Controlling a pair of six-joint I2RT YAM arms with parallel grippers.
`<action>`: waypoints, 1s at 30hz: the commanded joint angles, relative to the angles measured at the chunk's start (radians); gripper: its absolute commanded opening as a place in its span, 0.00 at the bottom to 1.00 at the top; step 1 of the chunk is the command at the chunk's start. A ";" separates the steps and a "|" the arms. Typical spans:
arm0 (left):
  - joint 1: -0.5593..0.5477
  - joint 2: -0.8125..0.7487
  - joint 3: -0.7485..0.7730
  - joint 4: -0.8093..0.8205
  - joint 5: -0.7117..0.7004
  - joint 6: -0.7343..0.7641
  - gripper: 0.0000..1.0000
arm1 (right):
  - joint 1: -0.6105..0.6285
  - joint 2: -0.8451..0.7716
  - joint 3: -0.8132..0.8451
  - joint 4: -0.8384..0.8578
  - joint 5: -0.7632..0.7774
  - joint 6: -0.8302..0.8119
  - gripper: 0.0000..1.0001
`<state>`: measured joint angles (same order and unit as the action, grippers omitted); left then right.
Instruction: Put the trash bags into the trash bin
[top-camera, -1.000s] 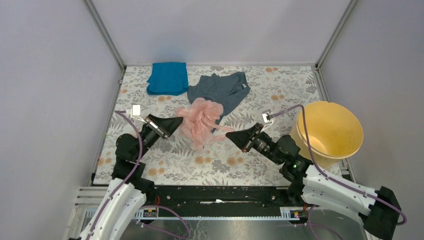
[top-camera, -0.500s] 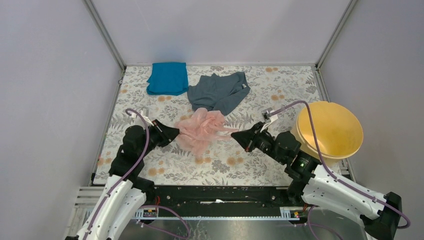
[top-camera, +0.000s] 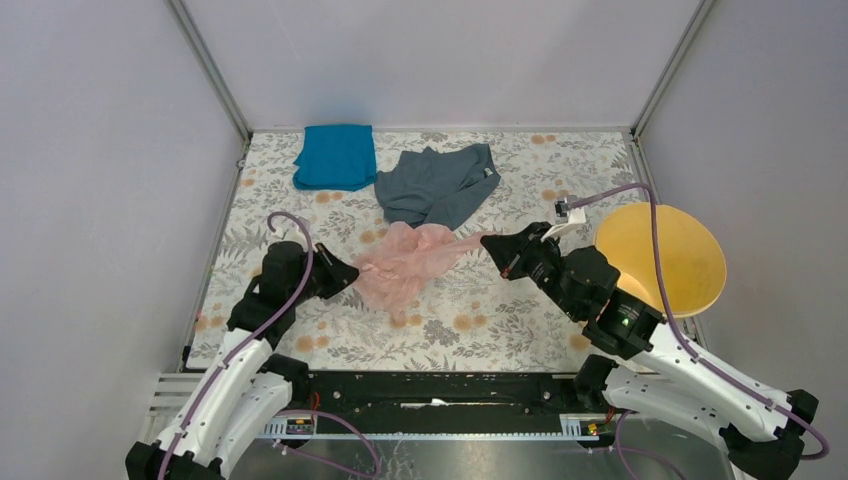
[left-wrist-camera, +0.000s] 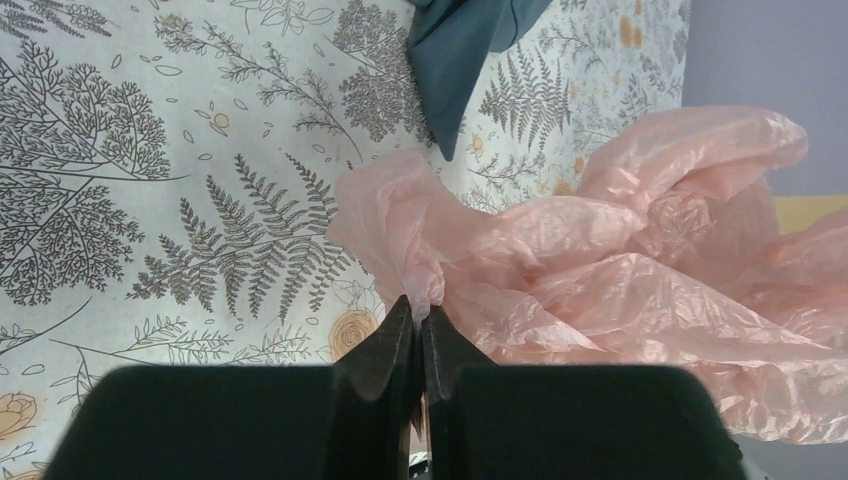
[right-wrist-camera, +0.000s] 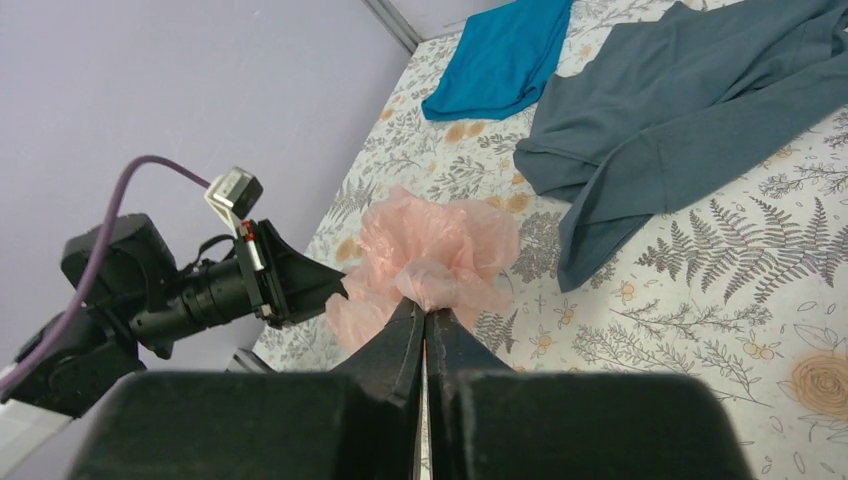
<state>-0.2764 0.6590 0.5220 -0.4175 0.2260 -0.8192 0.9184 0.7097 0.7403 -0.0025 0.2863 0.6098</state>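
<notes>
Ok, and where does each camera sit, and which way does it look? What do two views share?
Top external: above and behind, looking down on the table; left arm and right arm show, left claw and right claw pinching the pink trash bag; trash bin at right.
Left wrist: on the left arm, looking past its shut claw at the bag and grey garment.
Right wrist: on the right arm, looking past its shut claw at the bag, left claw and blue cloth.
Shared: both wrist views show bag and garment.

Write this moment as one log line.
left fingers: shut on pink bag | right fingers: same bag | yellow bin: bag not inside
</notes>
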 joint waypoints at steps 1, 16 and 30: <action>0.005 0.026 0.040 0.030 -0.013 0.020 0.07 | 0.006 -0.009 0.065 -0.027 0.094 0.057 0.00; 0.005 0.080 0.111 -0.015 0.029 0.101 0.70 | 0.006 0.068 0.130 -0.034 -0.241 -0.323 0.00; 0.003 0.037 0.135 0.140 0.218 0.091 0.99 | 0.005 0.083 0.012 -0.012 -0.766 -0.509 0.00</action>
<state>-0.2752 0.6525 0.6586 -0.4397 0.2844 -0.7010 0.9184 0.8253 0.7895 -0.1188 -0.2428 0.1352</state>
